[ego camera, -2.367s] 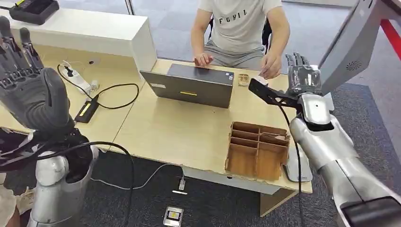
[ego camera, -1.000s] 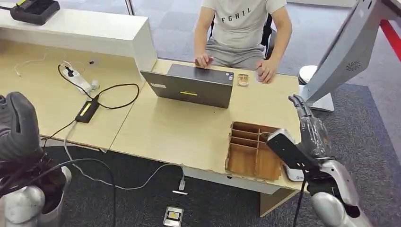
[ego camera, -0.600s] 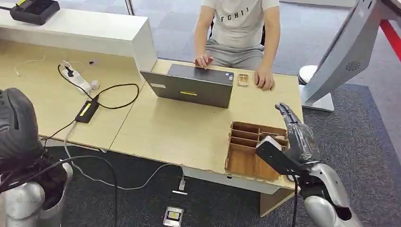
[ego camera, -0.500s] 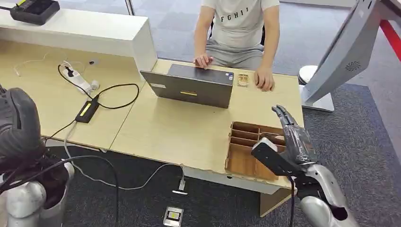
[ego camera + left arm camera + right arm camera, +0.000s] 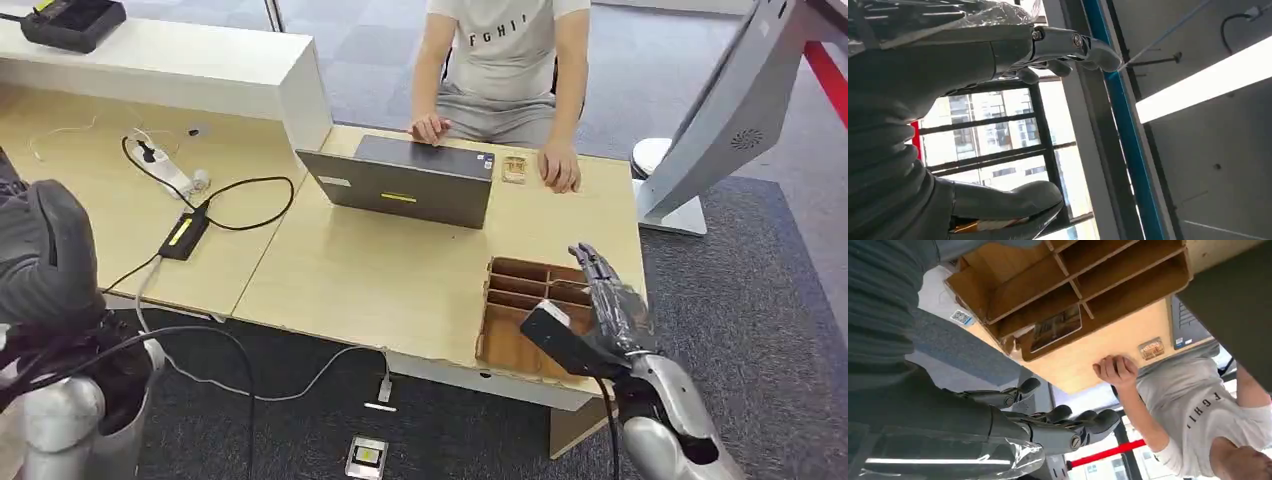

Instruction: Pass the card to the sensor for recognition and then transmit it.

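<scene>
Wooden divider box [image 5: 545, 320] sat at the table's [image 5: 380, 270] near edge, about 5 o'clock from the laptop [image 5: 405, 185]. Right robot hand [image 5: 612, 300] hovered over its right side, fingers spread, holding nothing; left robot hand [image 5: 998, 100] was likewise empty and spread.

An office with a reception-style desk. A light wooden desk [image 5: 390, 280] stands on grey carpet [image 5: 770, 280]. On it sits a laptop [image 5: 405, 182], with a person [image 5: 500, 60] seated behind it, a power strip [image 5: 165, 168] to its left and a wooden organiser [image 5: 530, 310] near the desk's front edge. The left wrist view shows large windows [image 5: 998, 145].
</scene>
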You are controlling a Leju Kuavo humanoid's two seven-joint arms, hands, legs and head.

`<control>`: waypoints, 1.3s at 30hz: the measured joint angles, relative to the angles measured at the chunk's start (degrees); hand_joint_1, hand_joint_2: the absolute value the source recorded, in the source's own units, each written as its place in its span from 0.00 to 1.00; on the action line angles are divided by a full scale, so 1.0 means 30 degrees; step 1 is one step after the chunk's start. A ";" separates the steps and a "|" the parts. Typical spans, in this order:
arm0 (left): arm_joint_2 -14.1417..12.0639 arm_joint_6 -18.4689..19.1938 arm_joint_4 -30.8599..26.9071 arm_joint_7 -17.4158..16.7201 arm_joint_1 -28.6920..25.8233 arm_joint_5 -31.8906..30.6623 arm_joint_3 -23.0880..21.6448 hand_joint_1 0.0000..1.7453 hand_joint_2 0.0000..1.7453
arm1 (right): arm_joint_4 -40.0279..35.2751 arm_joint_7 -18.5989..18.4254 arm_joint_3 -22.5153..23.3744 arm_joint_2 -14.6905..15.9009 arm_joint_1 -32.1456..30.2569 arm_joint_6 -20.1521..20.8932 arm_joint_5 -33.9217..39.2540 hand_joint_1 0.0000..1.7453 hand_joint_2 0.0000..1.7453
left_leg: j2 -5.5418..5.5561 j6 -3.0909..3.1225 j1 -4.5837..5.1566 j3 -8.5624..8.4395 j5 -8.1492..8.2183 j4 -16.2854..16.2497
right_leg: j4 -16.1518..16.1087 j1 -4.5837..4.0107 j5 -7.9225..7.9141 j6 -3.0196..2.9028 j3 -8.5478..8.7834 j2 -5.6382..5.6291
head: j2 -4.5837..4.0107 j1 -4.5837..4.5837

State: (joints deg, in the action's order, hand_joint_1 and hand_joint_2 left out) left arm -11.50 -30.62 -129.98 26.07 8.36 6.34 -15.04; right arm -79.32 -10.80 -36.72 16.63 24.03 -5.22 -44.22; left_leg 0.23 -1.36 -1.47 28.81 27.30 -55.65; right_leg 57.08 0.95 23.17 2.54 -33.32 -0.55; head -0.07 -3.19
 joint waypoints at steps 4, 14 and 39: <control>0.0000 0.0131 0.0131 -0.0044 0.0143 0.0153 -0.0109 0.00 1.00 | 0.0503 -0.0087 0.0007 -0.0160 -0.0014 -0.0007 -0.0262 0.00 1.00 | -0.0001 0.0000 0.0000 -0.0002 0.0000 0.0000 | 0.0000 -0.0001 0.0000 0.0000 0.0001 0.0000 | 0.0000 0.0000; 0.0160 0.0474 0.0765 0.0037 0.0647 0.0488 -0.0510 0.00 1.00 | 0.2936 -0.0196 0.0131 -0.0627 0.0500 -0.0634 -0.1078 0.00 1.00 | -0.0002 0.0000 0.0002 0.0001 -0.0001 -0.0002 | 0.0000 0.0002 -0.0002 0.0001 -0.0001 -0.0001 | 0.0000 0.0000; 0.0211 0.0401 0.1464 0.0058 0.1167 0.0707 -0.1136 0.00 1.00 | 0.4910 0.0037 0.0117 -0.0932 0.1965 -0.1100 -0.0648 0.00 1.00 | 0.0001 0.0001 0.0001 0.0007 -0.0001 -0.0003 | 0.0000 0.0001 -0.0003 0.0002 -0.0002 0.0000 | 0.0000 0.0000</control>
State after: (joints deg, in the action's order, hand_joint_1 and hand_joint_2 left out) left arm -10.86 -29.42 -125.59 26.25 11.86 8.46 -18.45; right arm -64.59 -10.69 -36.37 13.84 29.92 -8.52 -46.16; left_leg 0.23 -1.35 -1.46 28.83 27.29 -55.65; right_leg 57.08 0.96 23.16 2.55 -33.33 -0.55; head -0.07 -3.19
